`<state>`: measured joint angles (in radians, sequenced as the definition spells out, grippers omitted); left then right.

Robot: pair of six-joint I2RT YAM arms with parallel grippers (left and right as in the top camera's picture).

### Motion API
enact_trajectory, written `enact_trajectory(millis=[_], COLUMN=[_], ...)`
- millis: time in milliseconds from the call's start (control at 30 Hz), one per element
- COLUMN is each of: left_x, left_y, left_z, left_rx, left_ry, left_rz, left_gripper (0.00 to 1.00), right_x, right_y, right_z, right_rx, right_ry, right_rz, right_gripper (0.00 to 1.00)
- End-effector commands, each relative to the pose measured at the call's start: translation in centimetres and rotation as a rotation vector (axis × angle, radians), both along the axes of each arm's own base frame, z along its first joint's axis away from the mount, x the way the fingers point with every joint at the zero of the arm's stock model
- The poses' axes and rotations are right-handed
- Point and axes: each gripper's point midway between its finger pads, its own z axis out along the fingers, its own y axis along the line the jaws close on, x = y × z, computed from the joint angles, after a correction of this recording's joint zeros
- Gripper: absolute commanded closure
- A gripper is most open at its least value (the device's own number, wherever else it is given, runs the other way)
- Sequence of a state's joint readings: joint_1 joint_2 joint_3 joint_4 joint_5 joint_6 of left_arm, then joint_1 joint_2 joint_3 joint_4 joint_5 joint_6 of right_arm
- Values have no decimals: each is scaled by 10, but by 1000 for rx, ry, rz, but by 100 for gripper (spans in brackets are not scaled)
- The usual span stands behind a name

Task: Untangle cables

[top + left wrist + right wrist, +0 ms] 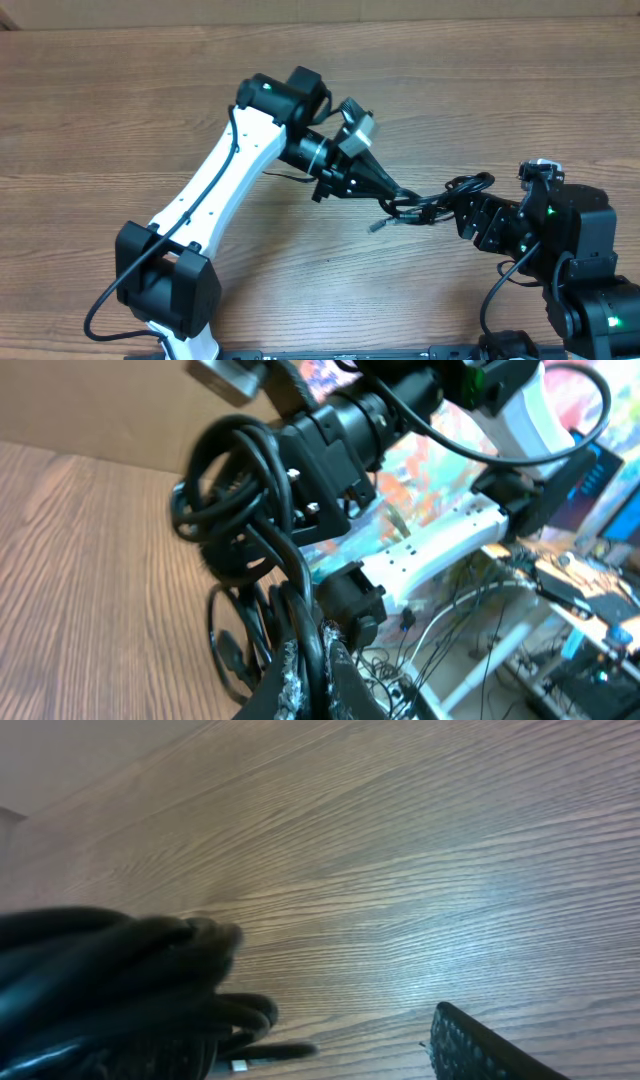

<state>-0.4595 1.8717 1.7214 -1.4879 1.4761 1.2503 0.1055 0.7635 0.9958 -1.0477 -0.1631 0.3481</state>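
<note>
The cables [432, 207] are a bunch of thin black cords hanging between my two grippers near the table's right middle. My left gripper [403, 197] is shut on one black strand, seen pinched between its fingers in the left wrist view [312, 675]. The looped bunch [225, 490] sits against my right gripper [320, 460]. My right gripper [463, 210] looks open. In the right wrist view one finger [480, 1045] stands apart from the blurred bunch [110, 985], which hides the other finger. A loose plug end [377, 227] hangs low; it also shows in the right wrist view [240, 1066].
The wooden table [120, 110] spreads out to the left and far side. The white left arm [220, 180] crosses the middle. The right arm's base [590, 290] stands at the right front edge. Off-table clutter and wires show behind in the left wrist view [520, 610].
</note>
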Motion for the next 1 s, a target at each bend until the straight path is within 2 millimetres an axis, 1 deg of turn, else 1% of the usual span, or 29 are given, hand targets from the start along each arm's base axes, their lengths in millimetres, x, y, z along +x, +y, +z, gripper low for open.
enact_trajectory(millis=[0, 200, 467, 533, 633, 700, 733, 767, 800, 967], left_x=[9, 23, 28, 30, 31, 31, 31, 31, 31, 30], left_y=[18, 30, 35, 37, 38, 38, 38, 38, 38, 37], left_z=[42, 44, 44, 44, 43, 44, 43, 43, 43, 43], left_rx=[-100, -96, -96, -95, -95, -94, -94, -95, -95, -94], left_ry=[13, 43, 42, 44, 45, 46, 46, 46, 45, 48], left_rz=[66, 117, 136, 144, 146, 146, 146, 146, 146, 143], left_gripper=[96, 96, 96, 96, 96, 96, 96, 96, 96, 96], right_x=[5, 4, 4, 3, 3, 2, -2, -4, -9, -32], right_y=[-25, -26, -30, -30, -27, -15, 2, 10, 24, 70], right_z=[0, 0, -1, -2, -2, 0, 2, 3, 6, 24], right_rx=[-70, -64, -79, -79, -77, -89, -97, -96, -89, -43], right_ry=[0, 6, 9, 11, 11, -6, -32, -47, -77, -239], right_rz=[-132, -145, -160, -160, -138, -31, 119, 187, 309, 701], right_gripper=[28, 28, 29, 28, 23, 18, 13, 12, 11, 7])
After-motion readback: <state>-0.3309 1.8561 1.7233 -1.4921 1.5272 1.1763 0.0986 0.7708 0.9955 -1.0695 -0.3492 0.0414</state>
